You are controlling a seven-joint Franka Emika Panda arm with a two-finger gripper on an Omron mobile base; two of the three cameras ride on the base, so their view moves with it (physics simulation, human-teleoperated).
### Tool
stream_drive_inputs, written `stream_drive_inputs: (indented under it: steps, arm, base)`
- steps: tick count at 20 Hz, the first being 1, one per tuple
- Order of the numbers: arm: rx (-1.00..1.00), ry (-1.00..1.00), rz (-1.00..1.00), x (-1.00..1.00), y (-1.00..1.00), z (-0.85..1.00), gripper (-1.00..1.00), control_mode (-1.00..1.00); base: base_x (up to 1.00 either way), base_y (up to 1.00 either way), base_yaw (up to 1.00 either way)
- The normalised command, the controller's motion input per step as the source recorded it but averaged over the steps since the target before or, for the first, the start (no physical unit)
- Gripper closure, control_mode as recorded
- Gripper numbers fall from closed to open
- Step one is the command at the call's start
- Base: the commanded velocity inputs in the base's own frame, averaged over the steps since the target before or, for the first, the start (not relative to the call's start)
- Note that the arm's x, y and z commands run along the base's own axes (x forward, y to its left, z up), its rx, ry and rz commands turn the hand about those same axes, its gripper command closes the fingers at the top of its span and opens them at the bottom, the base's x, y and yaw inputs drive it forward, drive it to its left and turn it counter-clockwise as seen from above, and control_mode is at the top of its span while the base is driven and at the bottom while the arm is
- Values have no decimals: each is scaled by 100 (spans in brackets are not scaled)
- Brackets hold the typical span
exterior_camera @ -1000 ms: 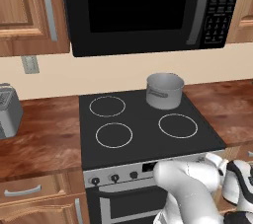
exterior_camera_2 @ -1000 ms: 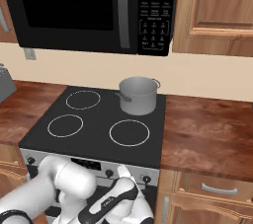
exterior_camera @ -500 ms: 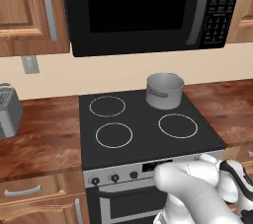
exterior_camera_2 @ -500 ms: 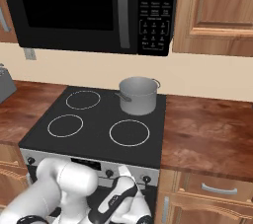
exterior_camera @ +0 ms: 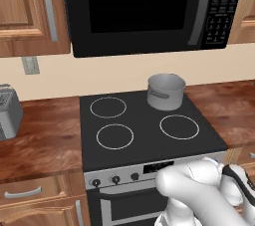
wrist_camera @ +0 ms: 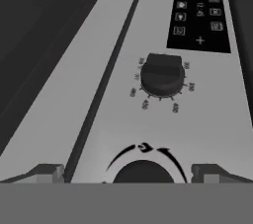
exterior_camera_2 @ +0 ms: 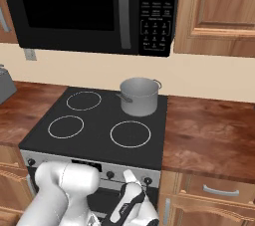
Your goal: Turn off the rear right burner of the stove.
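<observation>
Hand view sat close against the silver panel (wrist_camera: 59, 119) of the stove (exterior_camera: 149, 135), fingers (wrist_camera: 47, 172) spread wide, holding nothing, straddling a black knob (wrist_camera: 143, 171) low in frame, probably lined up to grip and turn it. A second knob (wrist_camera: 162, 74) with temperature numbers and a dark display (wrist_camera: 200, 16) lay beyond. Stove stood between wooden countertops (exterior_camera_2: 209, 130) under the microwave (exterior_camera: 149, 6): black glass top, thin white rings. A grey pot (exterior_camera_2: 139, 95) occupied the rear right ring. Whether the straddled knob governs that burner couldn't be told.
</observation>
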Motion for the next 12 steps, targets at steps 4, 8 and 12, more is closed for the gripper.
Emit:
stream_drive_inputs:
  steps: [4,8,12]
  arm:
    - [0,0,0,31,-19,-23,-100,-100]
    - [0,0,0,28,-1,-20,-100,-100]
    - [0,0,0,13,0,-7,-100,-100]
  base:
    - [0,0,0]
    - [0,0,0]
    - [0,0,0]
